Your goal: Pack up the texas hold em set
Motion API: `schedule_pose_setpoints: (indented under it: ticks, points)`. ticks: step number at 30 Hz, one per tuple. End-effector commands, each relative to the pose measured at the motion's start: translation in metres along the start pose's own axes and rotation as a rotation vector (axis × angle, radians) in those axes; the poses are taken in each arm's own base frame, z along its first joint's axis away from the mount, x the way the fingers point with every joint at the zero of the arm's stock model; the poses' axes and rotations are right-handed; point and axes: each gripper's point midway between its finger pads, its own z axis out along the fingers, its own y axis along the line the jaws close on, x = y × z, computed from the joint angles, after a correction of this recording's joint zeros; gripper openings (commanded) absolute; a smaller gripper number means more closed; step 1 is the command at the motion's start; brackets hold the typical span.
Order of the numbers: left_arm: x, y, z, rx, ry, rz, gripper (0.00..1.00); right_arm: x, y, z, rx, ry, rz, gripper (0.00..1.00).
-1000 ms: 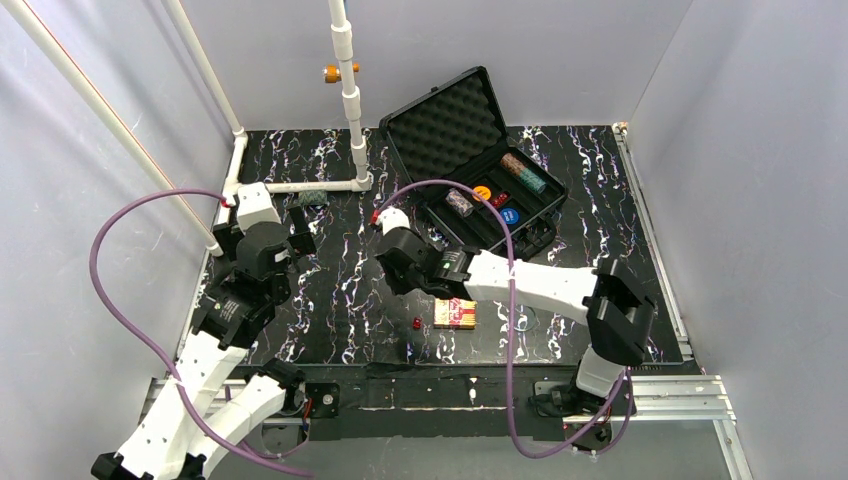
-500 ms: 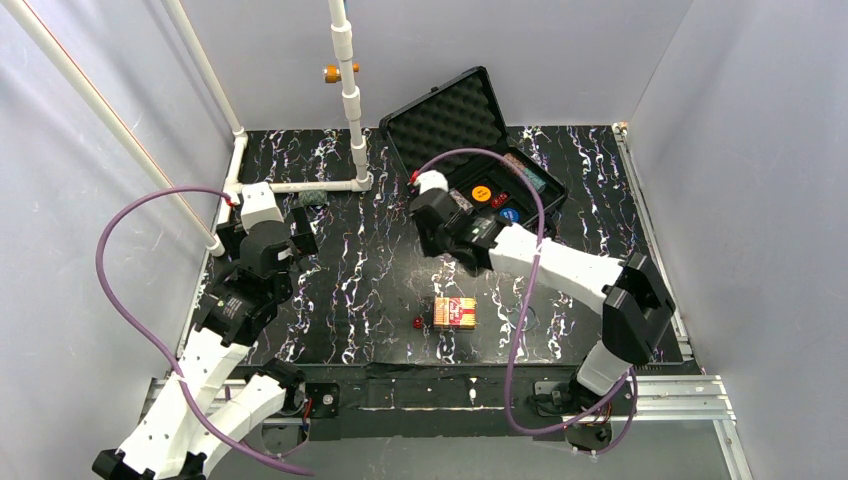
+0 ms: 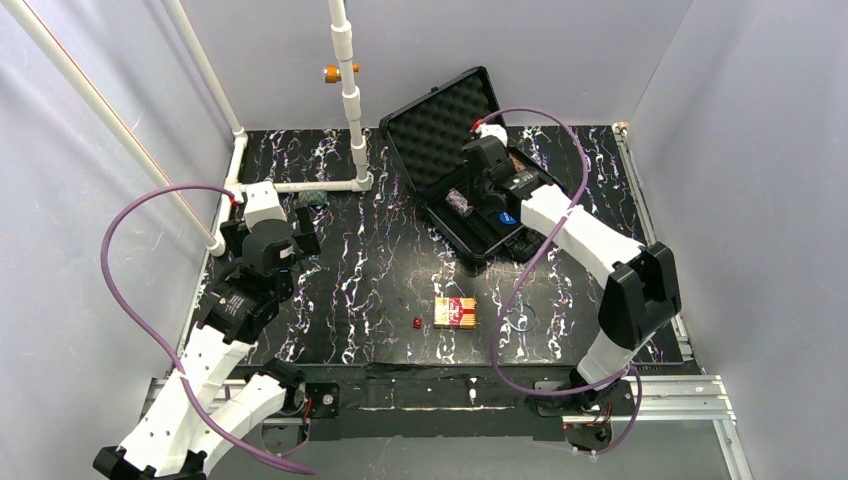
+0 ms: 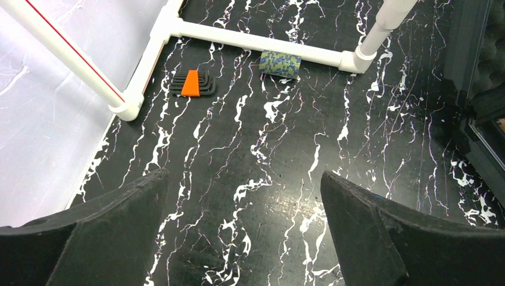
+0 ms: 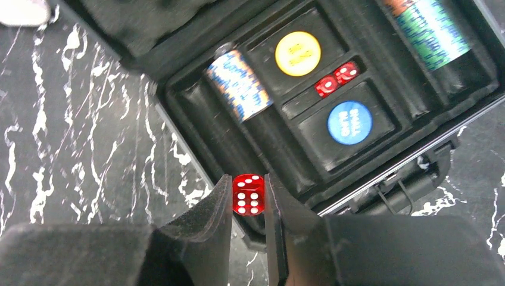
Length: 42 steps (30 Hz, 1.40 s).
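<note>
Texas hold em set: black foam-lined plastic case (image 3: 440, 115), open at the table (image 3: 350, 250) rear, holds chip stacks (image 5: 240, 83), discs (image 5: 297, 53), two dice (image 5: 336, 77). Right gripper (image 5: 247, 179) pinches a small red die (image 5: 248, 195) over its edge; left gripper (image 4: 244, 196) gapes empty. Red-yellow card box (image 3: 455, 312), probably another die (image 3: 417, 322), wait outside.

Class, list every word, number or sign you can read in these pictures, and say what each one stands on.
Blue disc: two white lines, seemingly "SMALL BLIND", blurred.
Yellow disc: dark lettering, too blurred to read.
Red die in the right hand: six white pips on the facing side.
Card box: print too small to read.
</note>
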Motion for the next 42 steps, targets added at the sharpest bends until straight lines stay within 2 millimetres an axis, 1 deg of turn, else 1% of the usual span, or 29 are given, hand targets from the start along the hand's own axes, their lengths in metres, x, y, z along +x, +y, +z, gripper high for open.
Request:
schedule_pose_setpoints:
  ticks: [1, 4, 10, 14, 17, 22, 27, 42]
  points:
    - [-0.002, 0.001, 0.000, -0.003, -0.009, -0.004, 0.98, -0.018, -0.021, 0.014, 0.078, 0.004, 0.062, 0.01]
    - [-0.002, 0.000, 0.000, 0.003, -0.009, -0.004, 0.98, -0.021, -0.033, 0.024, 0.115, 0.023, 0.136, 0.01]
    - [-0.003, 0.000, -0.002, 0.011, -0.014, -0.012, 0.98, -0.029, -0.047, 0.036, 0.174, 0.031, 0.263, 0.01]
    - [-0.003, -0.001, -0.001, 0.016, -0.011, -0.011, 0.98, -0.025, -0.054, 0.049, 0.210, 0.074, 0.341, 0.01]
    - [-0.003, -0.002, -0.001, 0.022, -0.009, -0.011, 0.98, -0.021, -0.054, 0.059, 0.205, 0.110, 0.383, 0.01]
    - [-0.003, -0.003, -0.001, 0.023, -0.009, -0.009, 0.98, -0.017, -0.059, 0.073, 0.226, 0.123, 0.465, 0.01]
    - [-0.003, -0.003, -0.001, 0.028, -0.008, -0.009, 0.98, -0.010, -0.059, 0.087, 0.212, 0.149, 0.540, 0.01]
    - [-0.001, -0.006, 0.001, 0.032, 0.003, 0.005, 0.98, 0.010, -0.064, 0.122, 0.228, 0.211, 0.640, 0.01]
